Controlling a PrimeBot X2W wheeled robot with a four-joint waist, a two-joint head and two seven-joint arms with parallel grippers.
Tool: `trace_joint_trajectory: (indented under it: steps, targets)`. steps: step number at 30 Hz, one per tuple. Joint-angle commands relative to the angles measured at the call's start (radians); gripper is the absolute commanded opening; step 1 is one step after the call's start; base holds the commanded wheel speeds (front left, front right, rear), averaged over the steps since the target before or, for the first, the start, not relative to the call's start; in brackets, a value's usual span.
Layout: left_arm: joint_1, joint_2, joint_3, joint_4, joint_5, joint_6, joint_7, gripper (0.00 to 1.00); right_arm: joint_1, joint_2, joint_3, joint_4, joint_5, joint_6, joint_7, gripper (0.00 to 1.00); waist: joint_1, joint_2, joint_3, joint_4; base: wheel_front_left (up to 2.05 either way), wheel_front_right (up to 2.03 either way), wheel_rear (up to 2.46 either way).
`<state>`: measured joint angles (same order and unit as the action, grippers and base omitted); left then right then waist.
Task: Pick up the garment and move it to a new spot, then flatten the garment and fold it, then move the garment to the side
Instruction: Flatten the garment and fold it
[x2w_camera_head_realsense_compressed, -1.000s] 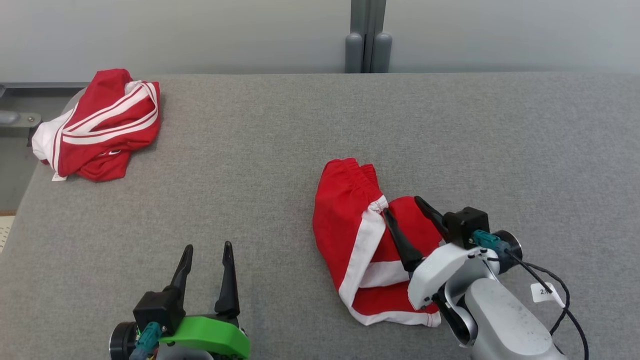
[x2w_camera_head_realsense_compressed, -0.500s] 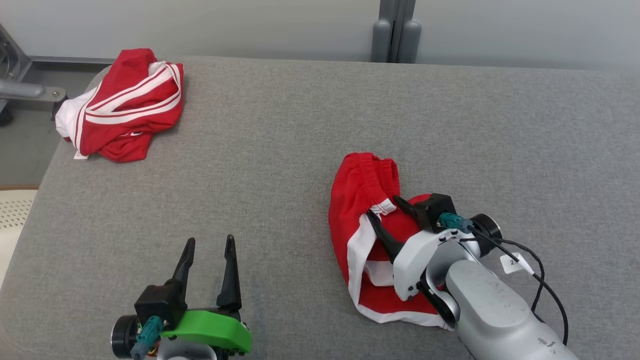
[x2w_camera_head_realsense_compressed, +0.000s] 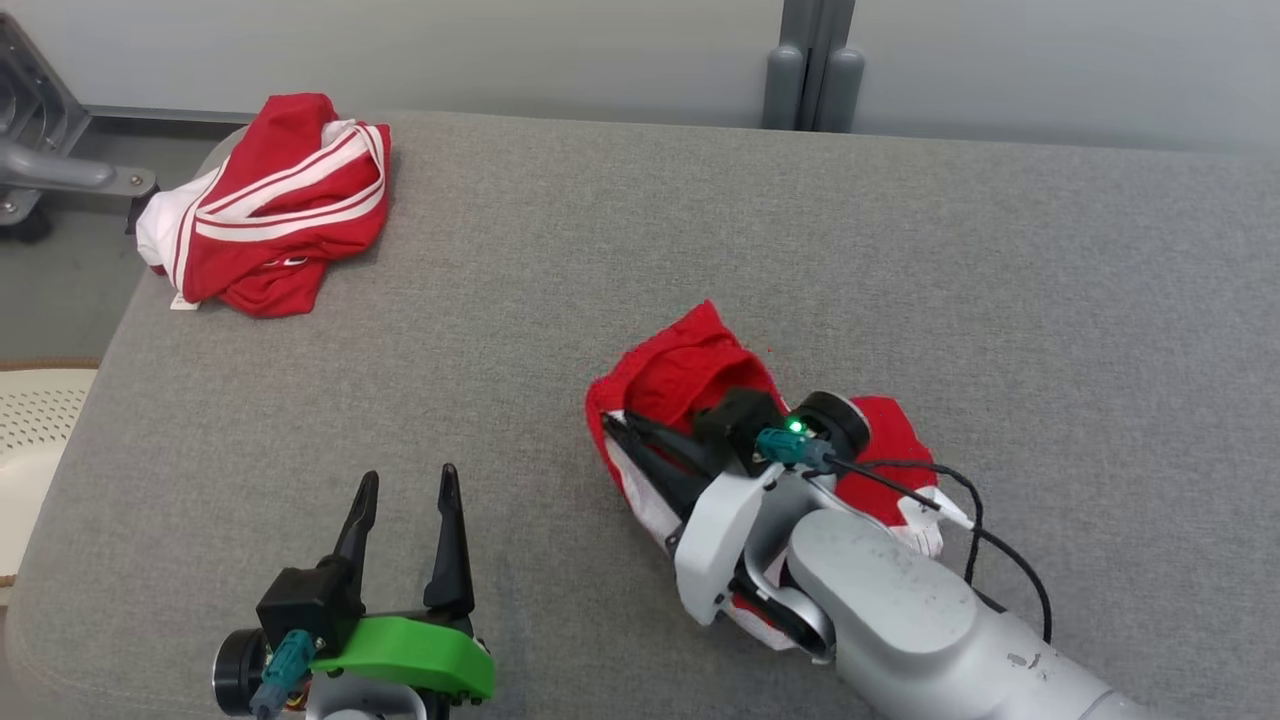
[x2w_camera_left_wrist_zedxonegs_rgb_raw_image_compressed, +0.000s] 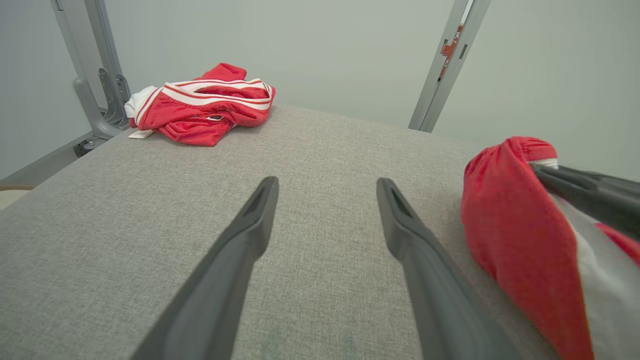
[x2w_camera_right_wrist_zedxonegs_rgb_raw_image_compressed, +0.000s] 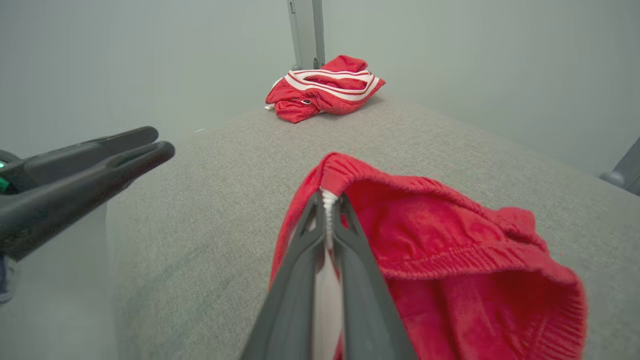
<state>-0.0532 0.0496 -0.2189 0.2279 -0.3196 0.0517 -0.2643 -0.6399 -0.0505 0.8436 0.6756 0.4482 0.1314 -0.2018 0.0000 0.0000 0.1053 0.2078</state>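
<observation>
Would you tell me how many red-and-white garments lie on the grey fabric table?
2. A striped red-and-white garment at the far left corner; a red elastic-waisted garment mid-table, pinched by the right gripper.

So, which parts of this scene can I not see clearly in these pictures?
Head view: the pale right forearm covers the near part of the red shorts with white stripe.
Left wrist view: the picture's right edge cuts off those shorts.
Right wrist view: the shut right gripper hides how much cloth it pinches.
Crumpled red-and-white garment at the far corner: too bunched to tell its type.
</observation>
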Motion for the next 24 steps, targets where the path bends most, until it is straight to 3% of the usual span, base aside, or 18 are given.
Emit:
trace_joint_trajectory:
  steps: [1,3,4,5,9,13,19,24]
  targets:
    - [-0.014,0.002,0.003,-0.004,-0.007,0.003,0.000,1.00,-0.013,-0.002,0.033,-0.011,0.034,-0.001,0.006,0.00,0.0000,0.0000,0.002,0.006,0.00,0.00,0.00]
    - [-0.016,0.002,0.001,-0.005,-0.008,0.004,0.000,1.00,-0.023,-0.002,0.087,-0.011,0.069,-0.001,0.014,0.04,0.0000,0.0000,0.004,0.011,0.00,0.00,0.00]
    - [-0.017,0.002,-0.001,-0.004,-0.009,0.004,0.000,1.00,-0.019,-0.001,0.117,-0.010,0.093,-0.001,0.027,0.48,0.0000,0.0000,0.005,0.014,0.00,0.00,0.00]
    - [-0.018,0.002,-0.002,-0.004,-0.010,0.004,0.000,1.00,-0.018,0.000,0.146,-0.016,0.113,-0.001,0.030,1.00,0.0000,0.0000,0.006,0.016,0.00,0.00,0.00]
    - [-0.015,0.002,0.002,-0.004,-0.013,0.010,0.000,1.00,-0.043,-0.002,0.219,-0.022,0.180,-0.001,-0.002,1.00,0.0000,0.0000,0.004,0.013,0.00,0.00,0.00]
    - [0.001,0.002,0.011,-0.003,-0.010,0.010,0.000,1.00,-0.069,-0.002,0.208,0.006,0.200,-0.001,-0.038,1.00,0.0000,0.0000,-0.008,-0.008,0.00,0.00,0.00]
    - [0.023,0.002,0.018,-0.006,-0.002,0.007,0.000,1.00,-0.076,-0.007,0.081,0.043,0.131,-0.001,-0.065,1.00,0.0000,0.0000,-0.027,-0.058,0.00,0.00,0.00]
    - [0.034,0.002,0.016,-0.009,0.001,0.006,0.000,1.00,-0.003,-0.050,-0.091,-0.039,0.022,-0.001,-0.064,1.00,0.0000,0.0000,-0.039,-0.092,0.00,0.00,0.00]
